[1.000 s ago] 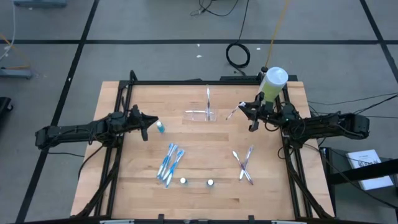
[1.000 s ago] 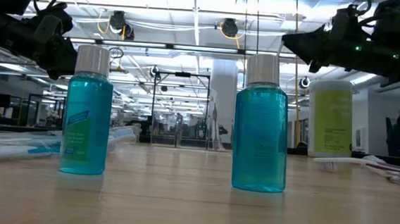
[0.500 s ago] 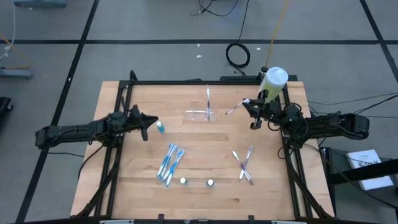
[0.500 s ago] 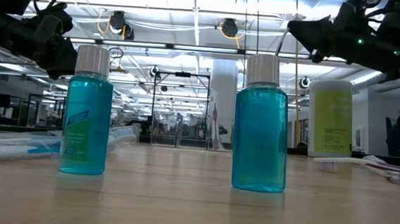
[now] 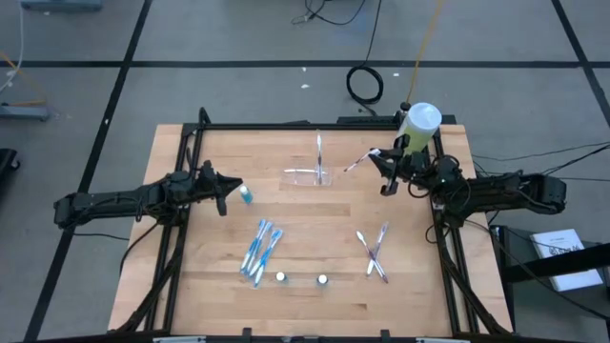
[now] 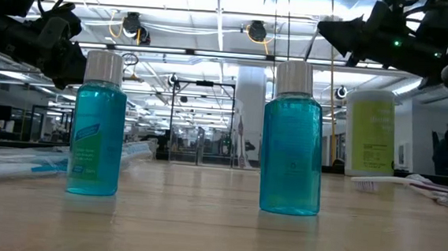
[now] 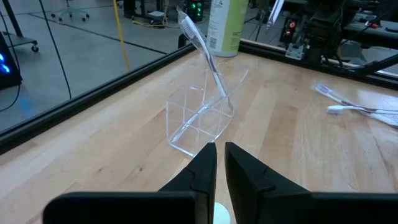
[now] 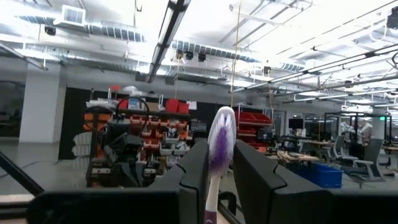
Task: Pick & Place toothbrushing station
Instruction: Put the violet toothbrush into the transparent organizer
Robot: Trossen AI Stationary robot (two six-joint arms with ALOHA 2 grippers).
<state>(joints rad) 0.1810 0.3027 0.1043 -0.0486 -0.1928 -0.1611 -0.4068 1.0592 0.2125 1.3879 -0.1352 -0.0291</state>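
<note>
Purple-headed toothbrush [image 8: 219, 140] is clamped between the fingers of the right gripper [image 5: 384, 170], raised at the far right beside a green bottle [image 5: 417, 127]. The left gripper [image 7: 219, 163] is held at the left, fingers nearly shut and empty, just beside a small blue bottle [image 5: 246, 194]. The clear tray [image 7: 200, 116] stands far centre, with one toothbrush [image 7: 202, 46] leaning in it. Two blue bottles [image 6: 97, 124] stand near; two crossed brushes [image 5: 374, 250] and a packet cluster [image 5: 259, 250] lie on the wood.
</note>
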